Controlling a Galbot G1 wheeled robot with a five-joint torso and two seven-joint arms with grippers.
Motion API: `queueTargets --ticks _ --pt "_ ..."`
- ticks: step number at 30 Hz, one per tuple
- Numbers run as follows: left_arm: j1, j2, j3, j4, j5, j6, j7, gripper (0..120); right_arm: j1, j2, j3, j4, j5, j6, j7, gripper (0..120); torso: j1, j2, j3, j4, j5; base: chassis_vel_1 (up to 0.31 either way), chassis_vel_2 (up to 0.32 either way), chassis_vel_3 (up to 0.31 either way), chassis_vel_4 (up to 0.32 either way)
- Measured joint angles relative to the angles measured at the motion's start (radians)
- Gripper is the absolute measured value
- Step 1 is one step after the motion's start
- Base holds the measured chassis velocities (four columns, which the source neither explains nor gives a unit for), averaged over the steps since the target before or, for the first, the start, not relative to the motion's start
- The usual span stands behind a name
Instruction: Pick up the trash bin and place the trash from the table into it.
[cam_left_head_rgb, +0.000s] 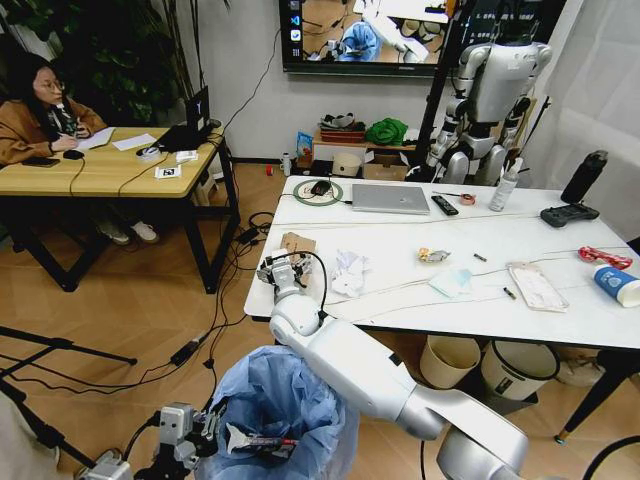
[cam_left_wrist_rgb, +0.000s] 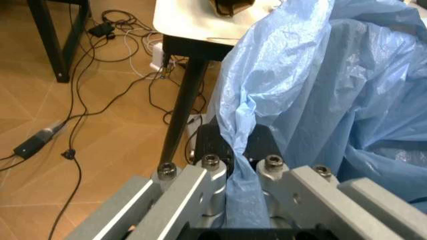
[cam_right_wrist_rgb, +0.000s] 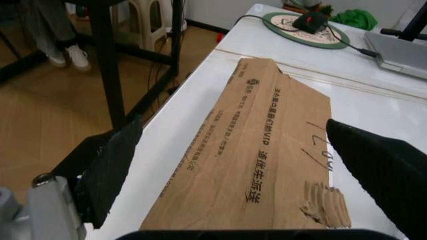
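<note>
The trash bin (cam_left_head_rgb: 285, 400), lined with a crinkled light-blue bag (cam_left_wrist_rgb: 320, 90), hangs low beside the table's near left corner. My left gripper (cam_left_head_rgb: 225, 438) (cam_left_wrist_rgb: 237, 147) is shut on the bag's rim. My right arm reaches up to the marble table (cam_left_head_rgb: 560, 240), where the right gripper (cam_left_head_rgb: 281, 270) (cam_right_wrist_rgb: 233, 135) stands open over the flat brown cardboard, one finger on each side. More trash lies on the top: white tissues (cam_left_head_rgb: 350, 272), a face mask (cam_left_head_rgb: 452, 283), a clear plastic bag (cam_left_head_rgb: 537, 285), a snack wrapper (cam_left_head_rgb: 433, 255) and a blue-white cup (cam_left_head_rgb: 617, 285).
A laptop (cam_left_head_rgb: 390, 198), remote (cam_left_head_rgb: 444, 205), bottles (cam_left_head_rgb: 505, 187) and a black controller (cam_left_head_rgb: 568, 214) sit at the table's far side. Two pale bins (cam_left_head_rgb: 450, 360) stand under it. Cables (cam_left_head_rgb: 215, 330) and tripod legs (cam_left_head_rgb: 60, 345) cross the floor on the left, beside a wooden desk (cam_left_head_rgb: 100, 175).
</note>
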Motion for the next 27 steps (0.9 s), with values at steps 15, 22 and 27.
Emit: queueTargets --ticks 15,22,27 --pt "0.005 -0.001 -0.007 -0.005 -0.003 0.000 0.000 0 -0.009 0.001 -0.015 -0.076 -0.055 -0.042 0.015 100 0.000 0.000 0.000 0.0000 0.0000 0.000 0.000 0.000 0.000" --pt "0.005 -0.001 -0.007 -0.005 -0.003 0.000 0.001 0 -0.012 -0.007 -0.008 -0.085 -0.067 -0.038 0.006 91 0.000 0.000 0.000 -0.0001 0.0001 0.000 0.000 0.000 0.000" --pt "0.004 -0.003 -0.006 -0.006 -0.002 0.000 0.001 0 -0.010 -0.010 -0.007 -0.087 -0.067 -0.032 0.000 70 0.000 0.000 0.000 0.0000 0.0000 0.000 0.000 0.000 0.000"
